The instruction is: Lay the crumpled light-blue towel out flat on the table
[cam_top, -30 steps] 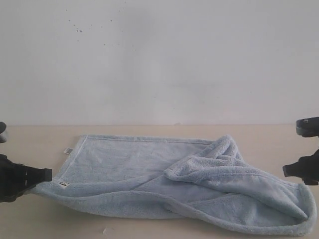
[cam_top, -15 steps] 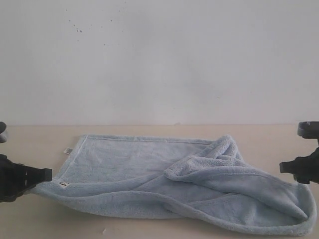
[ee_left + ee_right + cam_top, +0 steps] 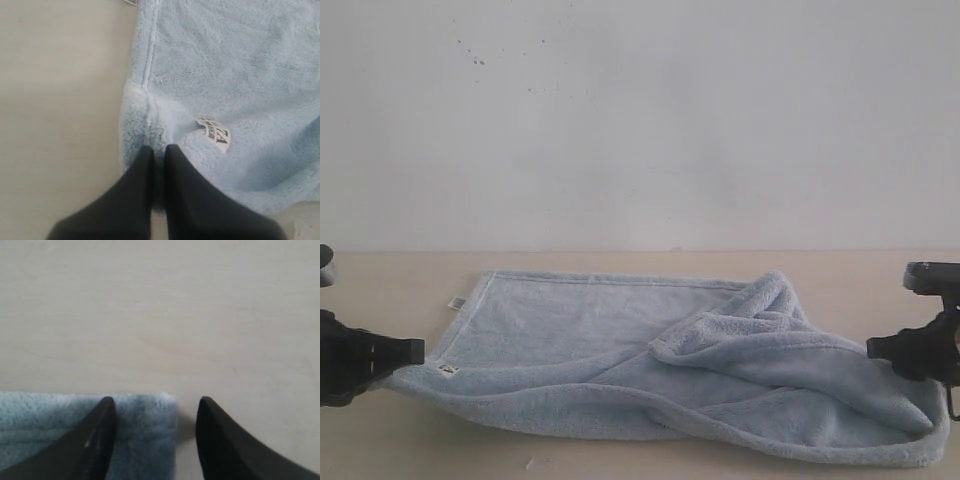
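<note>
A pale grey-blue plush towel [image 3: 620,350] lies on the beige wooden table [image 3: 390,280], its long axis running left-right across the lower frame. The left gripper [image 3: 159,150] clamps its left corner; the right gripper [image 3: 155,402], fingers spread, straddles its right corner.

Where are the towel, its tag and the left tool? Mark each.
towel [image 3: 570,320], exterior view, flat middle part
tag [image 3: 216,134], left wrist view, printed face
left tool [image 3: 159,149], left wrist view, between its tips

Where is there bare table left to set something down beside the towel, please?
The widest bare table is the strip between the towel and the wall. A thinner strip runs along its camera-side edge. Both camera-side corners are crowded: the left gripper pinches one, the right gripper stands open around the other.
</note>
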{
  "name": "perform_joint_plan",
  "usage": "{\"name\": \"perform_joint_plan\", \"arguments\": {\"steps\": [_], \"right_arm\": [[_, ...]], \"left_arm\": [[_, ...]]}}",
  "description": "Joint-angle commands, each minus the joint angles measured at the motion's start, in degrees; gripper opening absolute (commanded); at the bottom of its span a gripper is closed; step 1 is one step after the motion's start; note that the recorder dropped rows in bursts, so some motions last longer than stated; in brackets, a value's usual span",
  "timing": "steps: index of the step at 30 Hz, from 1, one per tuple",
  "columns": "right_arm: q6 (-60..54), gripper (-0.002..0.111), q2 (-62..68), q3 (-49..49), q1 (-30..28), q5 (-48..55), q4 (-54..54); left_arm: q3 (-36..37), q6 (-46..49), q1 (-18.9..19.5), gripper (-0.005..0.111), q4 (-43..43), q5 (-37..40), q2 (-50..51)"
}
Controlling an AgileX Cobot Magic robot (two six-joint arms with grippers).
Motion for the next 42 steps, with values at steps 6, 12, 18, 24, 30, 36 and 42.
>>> {"name": "perform_joint_plan", "arguments": {"steps": [6,12,18,24,30,36,42], "right_arm": [[4.27,0.0,-0.48,0.67,-2.65,12.29,0.38],[-1.3,0.0,-8.94,0.67,-3.46,18.37,-0.9],[-1.58,0.0,-19.6,0.67,-3.46,23.63,-1.81],[-11.12,0.0,-31.98,0.67,-3.46,34.72,1.07],[-17.79,0.0,-46.63,0.67,-3.46,38.57,6.86],[-23.99,0.0,-58.5,0.67,-3.46,37.06,15.44],[-27.26,0.0,-63.44,0.67,-3.33,37.03,20.22]], "left_arm": [[0.21,1.98,-0.02,0.005,0.38,-0.26,-0.31],[0.21,2.14,-0.02,0.005,0.38,1.21,-4.79],[0.21,3.27,-0.02,0.005,1.23,8.79,-18.72],[0.21,3.27,-0.02,0.005,1.93,18.51,-33.32],[-2.28,4.08,-1.84,0.005,1.39,24.46,-43.81],[-9.59,8.51,-5.46,0.005,1.39,33.5,-48.32],[-15.59,12.23,-7.14,0.005,1.6,38.58,-49.79]]}}
